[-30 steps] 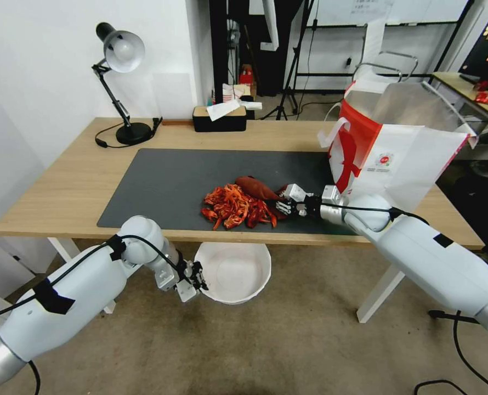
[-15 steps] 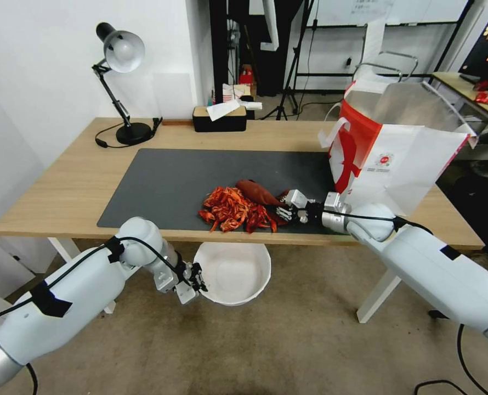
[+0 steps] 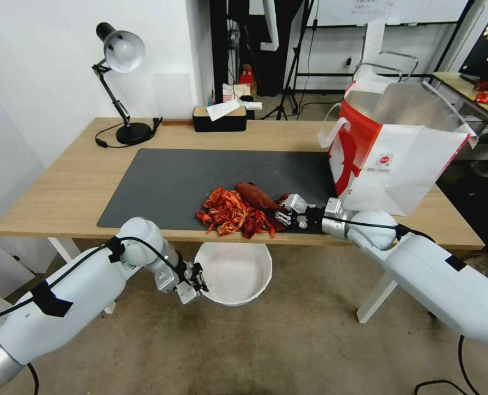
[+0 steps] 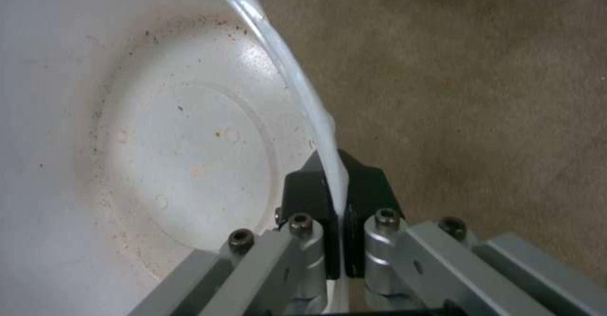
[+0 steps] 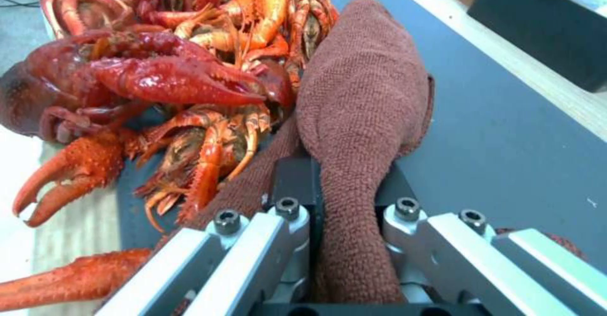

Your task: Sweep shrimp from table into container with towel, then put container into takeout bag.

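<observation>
A pile of red-orange shrimp [image 3: 232, 211] [image 5: 170, 79] lies at the front edge of the dark mat on the table [image 3: 68, 186]. My right gripper [image 3: 284, 213] [image 5: 344, 188] is shut on the rust-brown towel [image 3: 257, 196] [image 5: 363, 97], which presses against the pile from the right. Below the table edge, under the pile, my left gripper [image 3: 199, 280] [image 4: 335, 183] is shut on the rim of the white container [image 3: 234, 271] [image 4: 158, 140], whose inside holds no shrimp. The white and red takeout bag [image 3: 389, 148] stands open at the table's right end.
A black desk lamp [image 3: 120, 82] stands at the back left and a black tissue box [image 3: 219, 118] at the back middle. White table legs [image 3: 376, 293] flank the container over a brown carpet floor. A cable [image 3: 469, 373] lies on the floor at right.
My right gripper has dragged the towel left and toward the front edge, pushing the shrimp pile closer to the edge above the container. The left arm and container have held still.
</observation>
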Motion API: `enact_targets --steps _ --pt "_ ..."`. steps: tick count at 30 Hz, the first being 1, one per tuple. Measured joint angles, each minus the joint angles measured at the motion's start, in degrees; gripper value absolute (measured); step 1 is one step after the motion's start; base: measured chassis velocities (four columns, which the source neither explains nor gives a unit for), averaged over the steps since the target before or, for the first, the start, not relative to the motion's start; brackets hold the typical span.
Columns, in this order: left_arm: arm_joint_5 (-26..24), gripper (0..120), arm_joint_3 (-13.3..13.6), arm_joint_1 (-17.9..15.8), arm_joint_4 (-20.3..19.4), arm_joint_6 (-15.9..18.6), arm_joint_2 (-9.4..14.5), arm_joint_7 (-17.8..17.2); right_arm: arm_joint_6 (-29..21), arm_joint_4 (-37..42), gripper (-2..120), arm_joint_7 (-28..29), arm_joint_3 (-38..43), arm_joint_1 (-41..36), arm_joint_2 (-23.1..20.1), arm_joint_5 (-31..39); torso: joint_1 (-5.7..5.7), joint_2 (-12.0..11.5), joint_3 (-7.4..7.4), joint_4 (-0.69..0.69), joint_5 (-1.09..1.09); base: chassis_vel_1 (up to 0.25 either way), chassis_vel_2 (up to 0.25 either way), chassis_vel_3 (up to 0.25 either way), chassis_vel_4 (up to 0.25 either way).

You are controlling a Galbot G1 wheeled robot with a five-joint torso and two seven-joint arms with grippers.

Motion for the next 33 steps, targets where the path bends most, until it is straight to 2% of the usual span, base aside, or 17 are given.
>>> enact_targets --steps 16,21,33 --pt "-1.48 0 -0.29 -0.41 -0.52 0.77 1.43 0.23 -0.52 3.87 7 0.71 3.29 -5.05 -0.72 -0.21 0.00 0.00 0.01 -0.01 0.00 0.000 0.000 0.000 0.000" --pt "-2.30 0 -0.45 0.66 -1.56 1.17 2.04 0.30 -0.52 3.95 7 1.08 3.55 -5.77 -0.44 -0.26 0.00 0.00 0.01 0.00 0.00 0.000 0.000 0.000 0.000" --pt "-3.34 0 -1.07 0.52 -1.57 1.60 2.35 0.57 -1.13 5.77 7 1.78 4.90 -7.91 -0.83 -0.28 0.00 0.00 0.01 0.00 0.00 0.000 0.000 0.000 0.000"
